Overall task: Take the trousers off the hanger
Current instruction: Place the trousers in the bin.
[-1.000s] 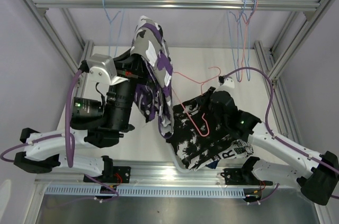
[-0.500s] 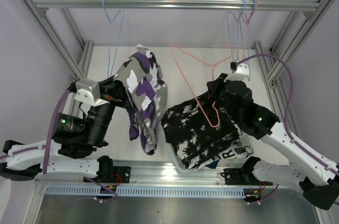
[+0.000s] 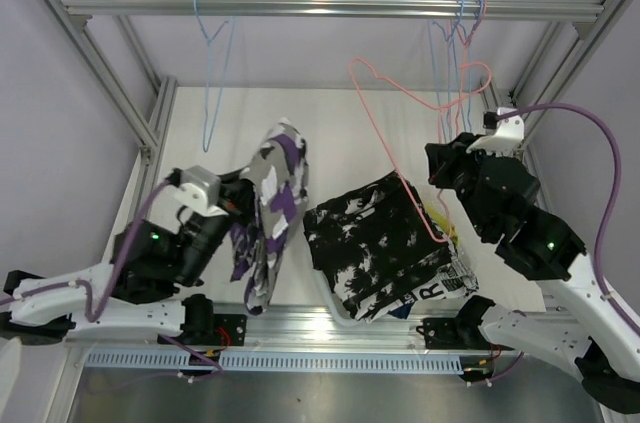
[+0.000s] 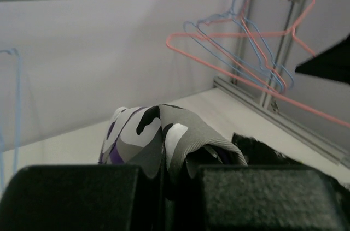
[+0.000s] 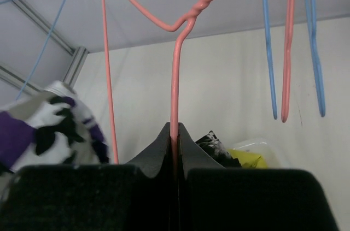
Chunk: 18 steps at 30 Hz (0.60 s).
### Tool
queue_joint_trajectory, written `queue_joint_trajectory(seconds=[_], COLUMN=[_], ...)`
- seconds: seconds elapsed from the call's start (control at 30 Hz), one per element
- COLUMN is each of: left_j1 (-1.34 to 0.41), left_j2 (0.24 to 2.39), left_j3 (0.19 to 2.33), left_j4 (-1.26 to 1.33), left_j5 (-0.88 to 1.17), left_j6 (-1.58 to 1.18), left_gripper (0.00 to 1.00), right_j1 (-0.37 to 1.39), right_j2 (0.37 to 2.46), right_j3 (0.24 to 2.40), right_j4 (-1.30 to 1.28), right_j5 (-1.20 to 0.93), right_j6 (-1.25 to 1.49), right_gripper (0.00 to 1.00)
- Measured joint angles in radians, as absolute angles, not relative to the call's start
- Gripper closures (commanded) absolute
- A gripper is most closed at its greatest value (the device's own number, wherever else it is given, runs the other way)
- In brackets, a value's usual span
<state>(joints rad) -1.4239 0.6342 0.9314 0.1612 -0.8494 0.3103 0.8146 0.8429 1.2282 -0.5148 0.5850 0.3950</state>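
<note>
The purple-white-black trousers (image 3: pixel 268 193) hang free of the hanger, above the left part of the table (image 3: pixel 370 133). Their upper fold is pinched between the left fingers (image 4: pixel 147 190). The right fingers (image 5: pixel 164 152) are pressed on the wire of the bare pink hanger (image 5: pixel 174 78), held up near the rail (image 3: pixel 330 6). The black-and-white trousers (image 3: pixel 375 243) lie on a pile at the near table edge.

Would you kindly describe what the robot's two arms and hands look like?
Both the left arm and right arm have white link shells, black joints, a small green light and a looping purple cable. Each wrist carries a pale camera mount. The left hand and right hand have blocky matte black fingers.
</note>
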Motion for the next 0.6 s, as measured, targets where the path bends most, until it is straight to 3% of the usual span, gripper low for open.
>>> queue_joint_trajectory(seconds=[0.33,0.6], left_j1=[-1.426,-1.427], left_j2=[0.924,1.218], left_j3=[0.803,0.947], left_j4=[0.199,0.261], left_j5=[-0.725,-0.650], left_j6=[0.172,0.126], left_gripper=[0.99,1.00], right_j1=[0.815,0.815], right_j2=[0.751,0.712], right_j3=[1.372,1.392], right_j4=[-0.623,-0.699], right_j5=[0.570,0.569], right_j6=[0.372,0.357], right_gripper=[1.00,1.00])
